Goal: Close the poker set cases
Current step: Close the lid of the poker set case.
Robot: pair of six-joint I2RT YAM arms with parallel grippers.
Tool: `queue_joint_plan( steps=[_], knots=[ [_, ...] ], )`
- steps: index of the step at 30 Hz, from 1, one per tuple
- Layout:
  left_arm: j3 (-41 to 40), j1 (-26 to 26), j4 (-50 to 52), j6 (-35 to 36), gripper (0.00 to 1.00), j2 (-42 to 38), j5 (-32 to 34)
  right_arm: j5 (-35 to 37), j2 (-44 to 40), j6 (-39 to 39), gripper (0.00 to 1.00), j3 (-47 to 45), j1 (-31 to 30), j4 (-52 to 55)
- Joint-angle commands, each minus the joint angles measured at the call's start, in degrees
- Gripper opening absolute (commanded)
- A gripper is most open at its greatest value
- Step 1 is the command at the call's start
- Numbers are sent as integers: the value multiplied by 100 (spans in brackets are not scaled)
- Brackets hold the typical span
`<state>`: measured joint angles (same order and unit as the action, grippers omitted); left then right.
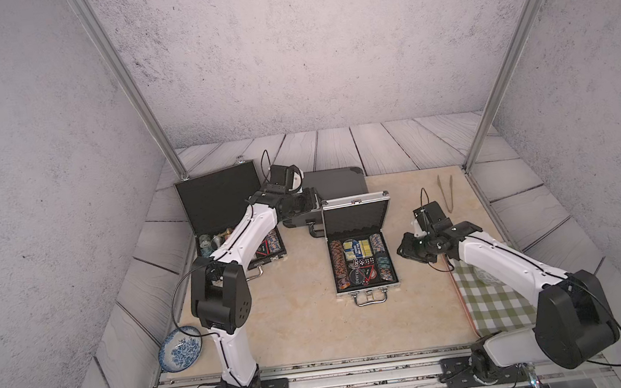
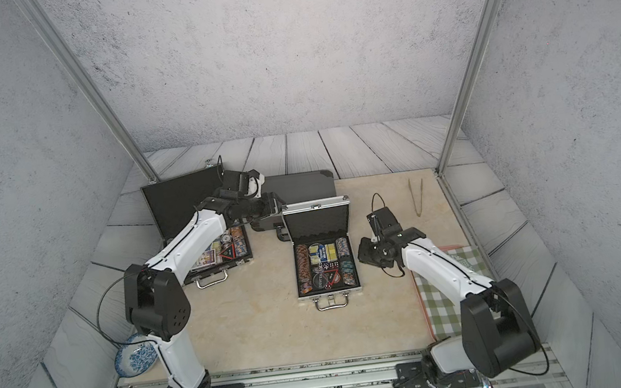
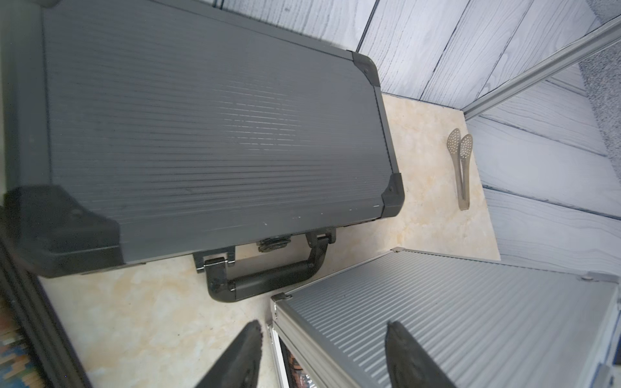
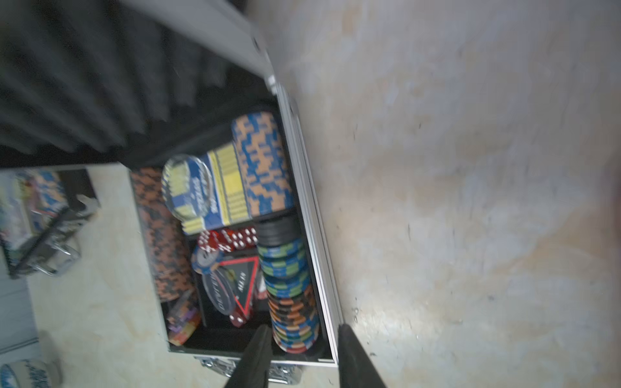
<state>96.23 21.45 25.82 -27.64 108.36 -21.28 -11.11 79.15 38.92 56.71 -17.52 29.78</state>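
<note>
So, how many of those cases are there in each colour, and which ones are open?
Silver case: 1, open
Black case: 1, open
Dark-grey case: 1, shut
Total: 3

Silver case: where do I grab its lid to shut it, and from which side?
Take the lid by its top edge, coming from behind with the left gripper. The lid stands upright, hinged at the far side, its ribbed back facing away from the handle, so it tips forward.
</note>
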Motion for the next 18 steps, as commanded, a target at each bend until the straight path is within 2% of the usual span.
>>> queue_joint_plan(
  steps=[1, 7, 12, 18],
  knots=[
    [61, -18, -168, -108, 62, -51, -289, -465, 140, 349, 34, 395, 356, -352],
    [-157, -18, -280, -203, 62, -111, -283, -1216, 736, 1225, 33, 905, 512, -1157],
    [-344, -18, -364, -252, 62, -195, -239, -1655, 981, 1963, 31, 693, 498, -2007],
    [-485, -18, -355, -181, 62, -310, -178, -1613, 754, 2041, 31, 384, 495, -2064]
  ],
)
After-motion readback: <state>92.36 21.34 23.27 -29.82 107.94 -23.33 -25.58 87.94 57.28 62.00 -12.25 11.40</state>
